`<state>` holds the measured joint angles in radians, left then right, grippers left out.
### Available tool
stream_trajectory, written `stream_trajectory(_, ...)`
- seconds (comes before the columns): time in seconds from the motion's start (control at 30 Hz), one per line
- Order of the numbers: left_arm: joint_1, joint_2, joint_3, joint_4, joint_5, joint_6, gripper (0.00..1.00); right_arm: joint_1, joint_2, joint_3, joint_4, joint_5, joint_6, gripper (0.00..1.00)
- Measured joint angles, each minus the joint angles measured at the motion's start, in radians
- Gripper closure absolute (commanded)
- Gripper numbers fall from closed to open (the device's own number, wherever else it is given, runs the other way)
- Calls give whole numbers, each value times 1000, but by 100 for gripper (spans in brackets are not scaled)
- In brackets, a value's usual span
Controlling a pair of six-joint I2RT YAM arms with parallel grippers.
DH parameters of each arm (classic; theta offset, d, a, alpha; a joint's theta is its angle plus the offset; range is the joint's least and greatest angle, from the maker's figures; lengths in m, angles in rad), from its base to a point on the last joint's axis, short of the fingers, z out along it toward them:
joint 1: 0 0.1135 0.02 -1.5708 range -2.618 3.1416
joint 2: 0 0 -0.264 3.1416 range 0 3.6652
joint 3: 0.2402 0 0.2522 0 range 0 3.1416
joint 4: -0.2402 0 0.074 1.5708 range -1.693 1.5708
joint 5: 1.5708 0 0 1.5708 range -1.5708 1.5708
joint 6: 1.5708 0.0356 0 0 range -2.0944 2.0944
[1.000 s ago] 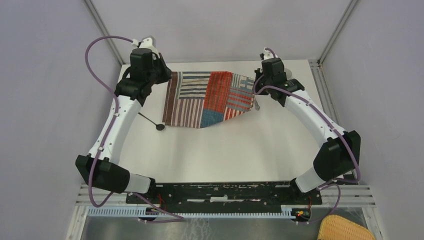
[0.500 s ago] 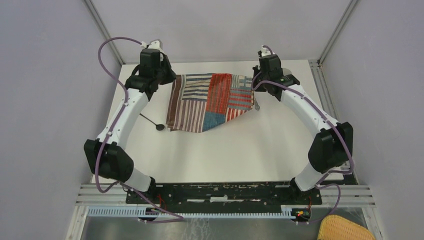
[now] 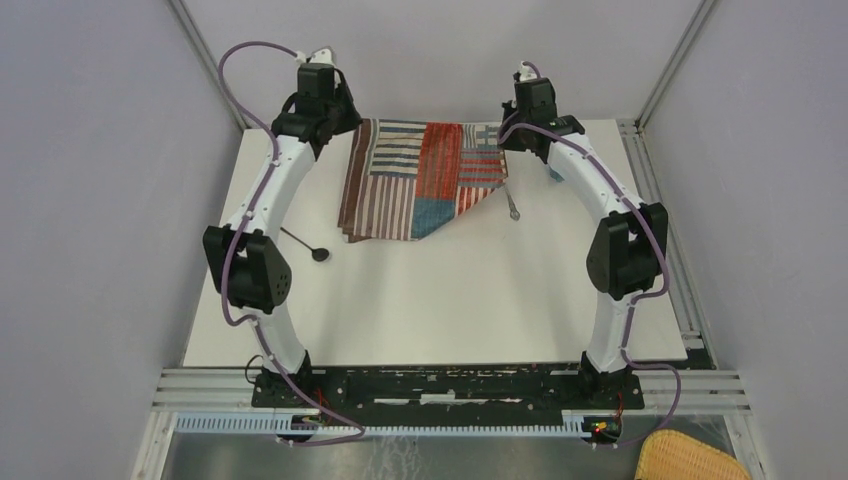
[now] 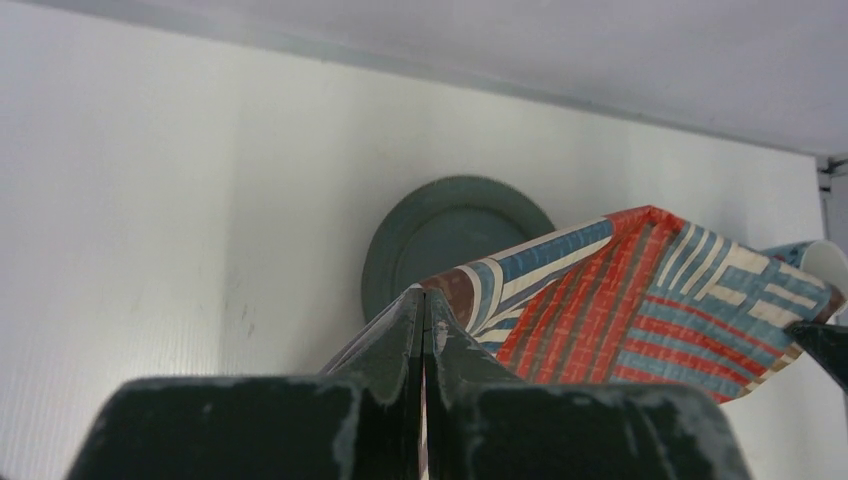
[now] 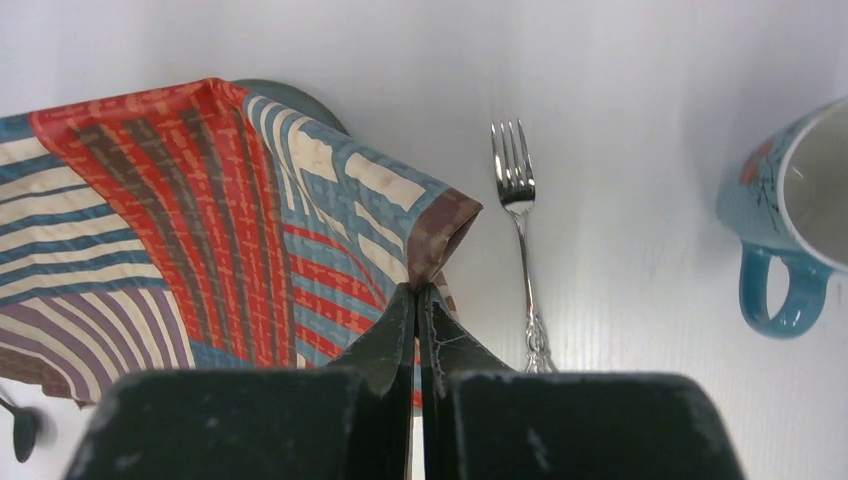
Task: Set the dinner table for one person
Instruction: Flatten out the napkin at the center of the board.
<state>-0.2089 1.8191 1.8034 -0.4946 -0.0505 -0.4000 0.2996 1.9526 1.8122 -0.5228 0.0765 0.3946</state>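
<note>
The striped patchwork placemat hangs lifted over the far part of the white dinner table. My left gripper is shut on its far left corner, seen in the left wrist view. My right gripper is shut on its far right corner, seen in the right wrist view. The placemat droops between them, its near edge on the table. A dark green plate lies under it. A silver fork lies right of the mat, and it also shows in the top view.
A black spoon lies on the table left of the placemat. A blue mug stands to the right of the fork. Metal rails edge the table. A wicker basket sits off the table at the near right.
Both arms have stretched toward the far edge of the table, carrying the placemat corners back. The mat has slid away from the spoon and uncovered more of the fork.
</note>
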Motion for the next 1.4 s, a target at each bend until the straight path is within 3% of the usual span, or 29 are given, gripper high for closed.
stream_trajectory(0.2,3,79,193,-40,1,0,98,-2,55,130,-24,-16,-3,100)
stream_trajectory(0.3,3,71,196,-43,3,0,98,-2,49,137,-17,-24,-6,100)
stream_trajectory(0.43,4,-17,41,-9,14,0,98,-2,-13,31,18,-38,-8,100)
stream_trajectory(0.63,0,-262,-241,4,39,-1,98,0,-259,-285,61,-62,2,100)
stream_trajectory(0.93,-14,-569,-370,40,102,-22,98,16,-596,-591,76,-77,31,100)
stream_trajectory(1.4,-20,-531,-431,12,117,-27,98,26,-641,-670,58,-76,32,100)
